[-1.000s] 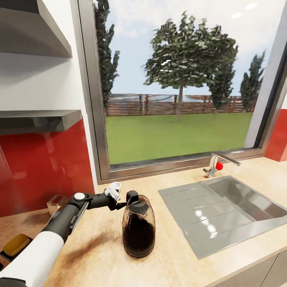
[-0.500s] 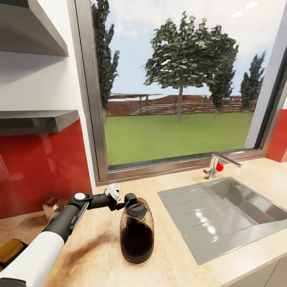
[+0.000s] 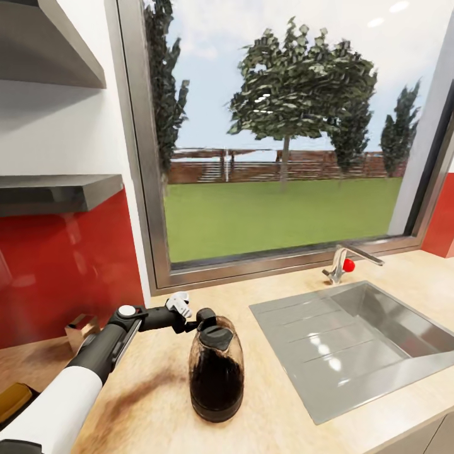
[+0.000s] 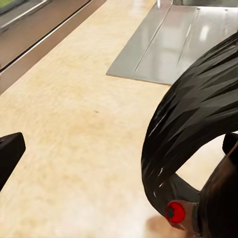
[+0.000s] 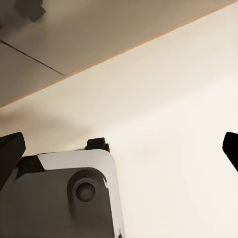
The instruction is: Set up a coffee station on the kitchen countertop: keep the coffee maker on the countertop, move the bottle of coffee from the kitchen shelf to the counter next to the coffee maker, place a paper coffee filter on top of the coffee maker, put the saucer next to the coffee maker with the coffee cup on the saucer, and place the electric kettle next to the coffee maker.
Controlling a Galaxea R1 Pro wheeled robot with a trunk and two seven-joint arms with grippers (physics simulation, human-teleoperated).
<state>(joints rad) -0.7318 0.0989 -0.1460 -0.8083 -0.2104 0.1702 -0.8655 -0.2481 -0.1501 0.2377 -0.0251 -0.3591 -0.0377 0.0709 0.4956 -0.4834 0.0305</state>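
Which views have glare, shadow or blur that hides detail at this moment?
Head view: sharp; the electric kettle casts a soft brownish shadow leftward on the kitchen countertop, and the sink carries bright glints. Left wrist view: kettle handle looms close and coarse. Right wrist view: flat, pale surfaces, little detail.

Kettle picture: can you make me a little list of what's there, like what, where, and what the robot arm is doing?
kettle: dark glass kettle with a black lid, standing upright on the countertop
left gripper: at the kettle's handle; the wrist view shows its fingers wide apart around the black handle
sink: steel sink to the right of the kettle, apart from it
tap: by the window, with a red knob
wall: red panel under a grey shelf
outside: grass and trees
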